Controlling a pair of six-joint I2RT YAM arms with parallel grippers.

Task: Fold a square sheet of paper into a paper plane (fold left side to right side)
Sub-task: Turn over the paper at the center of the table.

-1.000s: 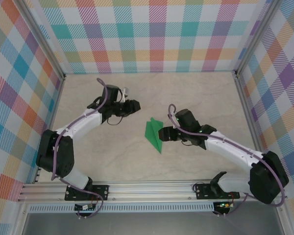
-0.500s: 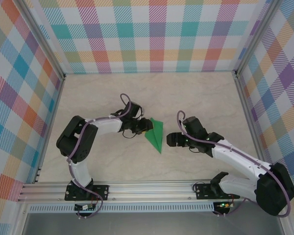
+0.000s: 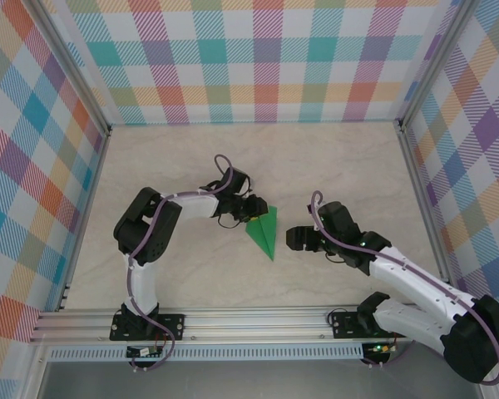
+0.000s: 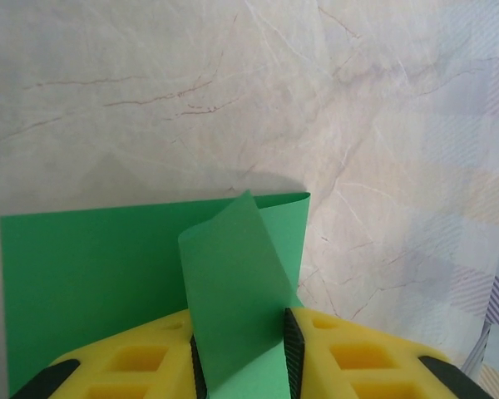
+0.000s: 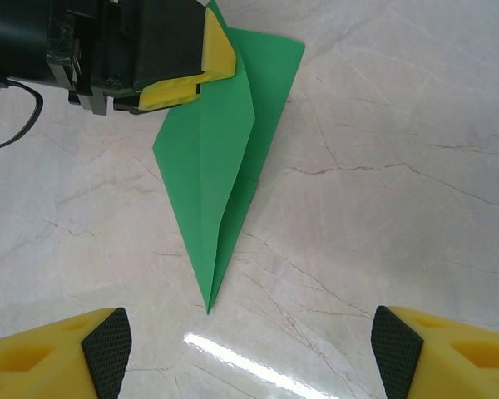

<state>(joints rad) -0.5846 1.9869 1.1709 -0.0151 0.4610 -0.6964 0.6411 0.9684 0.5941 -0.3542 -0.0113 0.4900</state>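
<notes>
A pale, marble-patterned table point(image 3: 341, 166) with thin brown veins is closed in on three sides by plaid walls point(image 3: 249, 58) of teal, orange, pink and purple. A metal rail point(image 3: 249, 320) runs along its near edge.

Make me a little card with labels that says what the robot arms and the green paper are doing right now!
paper: paper plane, a green pointed dart lying on the table
flap: one strip curls up at the wide end
left end effector: a finger on each side of the flap; grip unclear
right end effector: open, beside the plane, not touching it
</notes>
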